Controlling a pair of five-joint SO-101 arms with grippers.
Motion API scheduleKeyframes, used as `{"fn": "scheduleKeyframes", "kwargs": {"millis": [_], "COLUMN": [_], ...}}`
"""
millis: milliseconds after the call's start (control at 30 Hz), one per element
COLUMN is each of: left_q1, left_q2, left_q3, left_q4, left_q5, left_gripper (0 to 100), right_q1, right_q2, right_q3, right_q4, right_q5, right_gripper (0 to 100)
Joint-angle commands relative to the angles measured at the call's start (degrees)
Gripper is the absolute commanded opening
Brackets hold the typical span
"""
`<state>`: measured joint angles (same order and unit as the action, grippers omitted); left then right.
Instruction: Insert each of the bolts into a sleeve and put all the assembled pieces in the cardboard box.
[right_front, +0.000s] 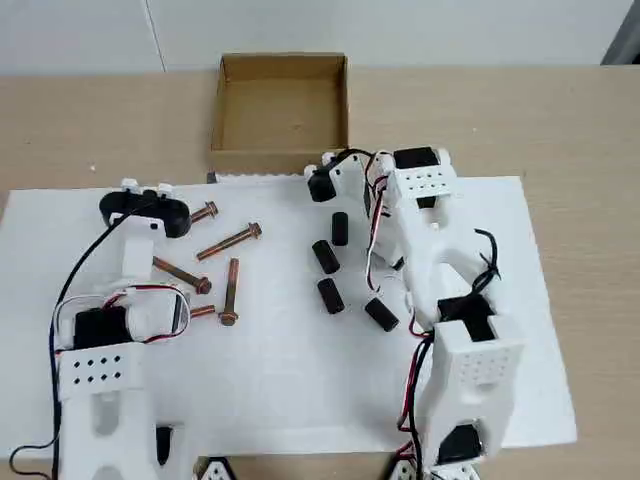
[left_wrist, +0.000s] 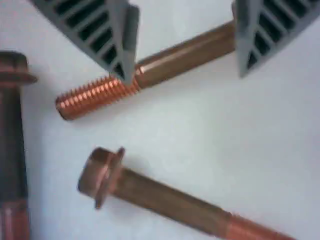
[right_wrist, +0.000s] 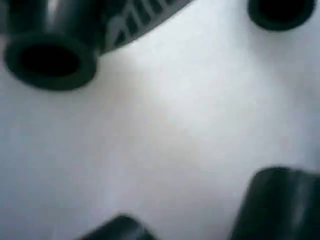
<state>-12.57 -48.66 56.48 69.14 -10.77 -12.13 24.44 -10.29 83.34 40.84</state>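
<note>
Left gripper (left_wrist: 185, 77) is hovering released astride a bolt (left_wrist: 170, 60), well apart from the cardboard box (right_front: 283, 105); right gripper (right_front: 322, 182) is sitting near it, grip unclear.

LEFT WRIST VIEW: the first bolt (left_wrist: 175, 55) lies between the parted fingers (left_wrist: 260, 35) of the left gripper (left_wrist: 182, 75), its head hidden behind one of them. The second bolt (left_wrist: 11, 135) and third bolt (left_wrist: 160, 195) run out of frame.

RIGHT WRIST VIEW: everything is blurred. One sleeve (right_wrist: 50, 57) shows its bore, while a second sleeve (right_wrist: 280, 12), third sleeve (right_wrist: 282, 205) and fourth sleeve (right_wrist: 117, 227) are cut by the edges.

HIGH VIEW: at 8 o'clock, the left arm (right_front: 130, 260) covers part of a short bolt (right_front: 203, 312). Whether the right gripper (right_front: 322, 182) holds anything cannot be told.
</note>
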Motion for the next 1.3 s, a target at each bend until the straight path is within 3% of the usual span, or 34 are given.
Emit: {"fn": "scheduleKeyframes", "kwargs": {"millis": [0, 133, 267, 567, 733, 1267], "left_q1": [-0.26, -0.18, 0.97, 7.30, 10.73, 13.10], "left_q2": [0.00, 3.78, 16.09, 42.99, 54.24, 81.76], "left_q3": [-6.46, -14.90, -27.03, -55.34, -64.75, -87.52], "left_q4": [3.60, 6.77, 10.81, 22.24, 25.23, 29.89], "left_q5": [0.35, 0.62, -2.37, -14.42, -21.80, -31.91], "left_gripper": [13, 13, 12, 5, 0, 1], "right_q1": [-0.48, 0.22, 1.71, 5.14, 6.55, 7.60], "right_q2": [-7.69, -11.65, -14.20, -15.16, -15.16, -15.08], "right_q3": [-0.88, -0.88, -0.88, -0.53, -0.53, -0.53], "right_q4": [3.47, 7.43, 9.45, 9.54, 9.54, 9.45], "right_q5": [-3.78, -7.56, -9.58, -10.29, -10.29, -10.29], "right_gripper": [0.7, 0.7, 0.7, 0.7, 0.7, 0.7]}}
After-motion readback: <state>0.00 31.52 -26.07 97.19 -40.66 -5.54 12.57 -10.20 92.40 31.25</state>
